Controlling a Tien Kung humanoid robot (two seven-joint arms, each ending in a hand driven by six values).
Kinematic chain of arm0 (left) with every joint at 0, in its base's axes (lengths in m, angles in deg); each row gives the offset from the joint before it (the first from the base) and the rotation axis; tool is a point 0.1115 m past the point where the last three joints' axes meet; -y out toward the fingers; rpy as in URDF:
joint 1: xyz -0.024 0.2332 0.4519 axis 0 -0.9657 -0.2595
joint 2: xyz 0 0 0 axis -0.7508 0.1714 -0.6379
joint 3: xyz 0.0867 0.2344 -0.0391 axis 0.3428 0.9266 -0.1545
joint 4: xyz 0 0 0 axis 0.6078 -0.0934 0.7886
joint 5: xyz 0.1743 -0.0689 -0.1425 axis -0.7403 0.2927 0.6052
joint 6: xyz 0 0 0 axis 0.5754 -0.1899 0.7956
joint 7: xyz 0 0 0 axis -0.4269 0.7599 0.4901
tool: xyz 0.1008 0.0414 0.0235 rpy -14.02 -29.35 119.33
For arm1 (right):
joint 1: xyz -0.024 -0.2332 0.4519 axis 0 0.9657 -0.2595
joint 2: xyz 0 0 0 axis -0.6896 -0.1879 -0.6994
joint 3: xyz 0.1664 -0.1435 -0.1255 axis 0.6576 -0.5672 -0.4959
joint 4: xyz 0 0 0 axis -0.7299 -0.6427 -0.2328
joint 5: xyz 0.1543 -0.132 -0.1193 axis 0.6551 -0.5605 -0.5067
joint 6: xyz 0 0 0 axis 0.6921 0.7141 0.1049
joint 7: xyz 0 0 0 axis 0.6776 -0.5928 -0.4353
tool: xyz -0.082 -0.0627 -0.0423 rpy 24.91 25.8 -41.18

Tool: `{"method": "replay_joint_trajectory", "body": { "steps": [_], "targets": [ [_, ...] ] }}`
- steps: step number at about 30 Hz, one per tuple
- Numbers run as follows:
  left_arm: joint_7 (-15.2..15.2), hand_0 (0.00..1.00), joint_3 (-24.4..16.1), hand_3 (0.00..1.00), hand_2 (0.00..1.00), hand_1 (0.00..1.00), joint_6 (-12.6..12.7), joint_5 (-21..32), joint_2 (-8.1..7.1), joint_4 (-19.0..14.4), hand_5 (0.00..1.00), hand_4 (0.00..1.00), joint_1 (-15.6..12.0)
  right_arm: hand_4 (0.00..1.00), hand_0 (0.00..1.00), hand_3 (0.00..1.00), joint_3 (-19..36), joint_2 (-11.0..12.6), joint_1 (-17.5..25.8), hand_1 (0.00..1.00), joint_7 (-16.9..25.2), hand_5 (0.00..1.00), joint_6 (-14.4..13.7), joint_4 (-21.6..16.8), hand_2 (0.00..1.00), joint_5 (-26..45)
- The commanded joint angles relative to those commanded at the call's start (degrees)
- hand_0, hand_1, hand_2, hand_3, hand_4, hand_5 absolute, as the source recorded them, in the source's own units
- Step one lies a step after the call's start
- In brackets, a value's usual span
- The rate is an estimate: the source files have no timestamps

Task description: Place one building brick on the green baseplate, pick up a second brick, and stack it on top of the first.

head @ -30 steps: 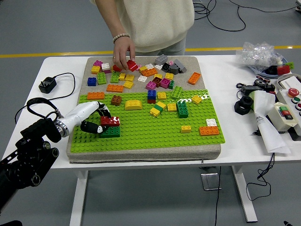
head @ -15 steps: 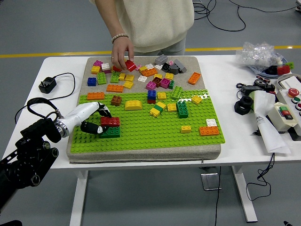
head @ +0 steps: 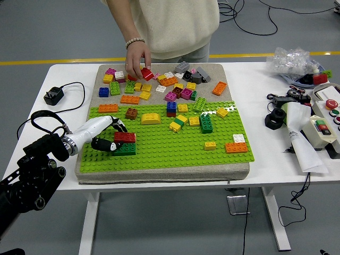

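My left hand [head: 109, 135] reaches in from the left over the green baseplate [head: 175, 146]. Its fingers are curled around a red brick [head: 125, 137] that sits on top of a dark green brick [head: 125, 149] at the plate's left part. The thumb lies low against the green brick's left end. A person's hand [head: 137, 59] at the far side holds another red brick [head: 147, 74] just above the loose pile. My right hand is out of view.
Several loose bricks [head: 170, 87] lie on the grey mat behind the plate, and others stand on the plate, such as a yellow one [head: 151, 118] and an orange one [head: 236, 147]. A black charger [head: 53, 95] lies left; tools and a control box [head: 324, 125] lie right.
The red brick has settled slightly lower onto the green brick under my left hand. The person's hand has moved its red brick very slightly to the left.
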Motion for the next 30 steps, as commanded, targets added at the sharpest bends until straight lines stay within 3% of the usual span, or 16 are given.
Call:
{"method": "replay_joint_trajectory", "body": {
  "steps": [13, 20, 21, 30],
  "targets": [
    [-0.01, 0.853, -0.75, 0.655, 0.795, 0.747, -0.19, 0.22, -0.08, -0.58, 0.126, 0.851, -0.06, 0.915, 0.786, 0.708, 0.02, 0.01, -0.04, 0.731, 0.05, 0.639, 0.06, 0.0, 0.778, 0.06],
    [-0.11, 0.857, -1.54, 0.661, 0.793, 0.746, 1.17, 0.47, -0.13, -1.06, 0.137, 0.862, 0.43, 0.915, 0.786, 0.708, 0.08, 0.04, -0.05, 0.731, 0.01, 0.639, 0.11, 0.0, 0.778, 0.08],
    [-0.11, 0.864, -1.4, 0.627, 0.691, 0.745, 1.12, 0.23, -0.17, -0.97, 0.139, 0.851, 0.62, 0.914, 0.786, 0.705, 0.07, 0.04, -0.08, 0.731, 0.02, 0.639, 0.09, 0.0, 0.777, 0.11],
    [-0.16, 0.869, -0.03, 0.625, 0.66, 0.75, 0.69, -0.35, -0.26, -0.34, 0.142, 0.854, 1.49, 0.914, 0.785, 0.705, 0.1, 0.07, -0.24, 0.731, -0.02, 0.639, 0.08, 0.0, 0.777, 0.2]
  ]
}}
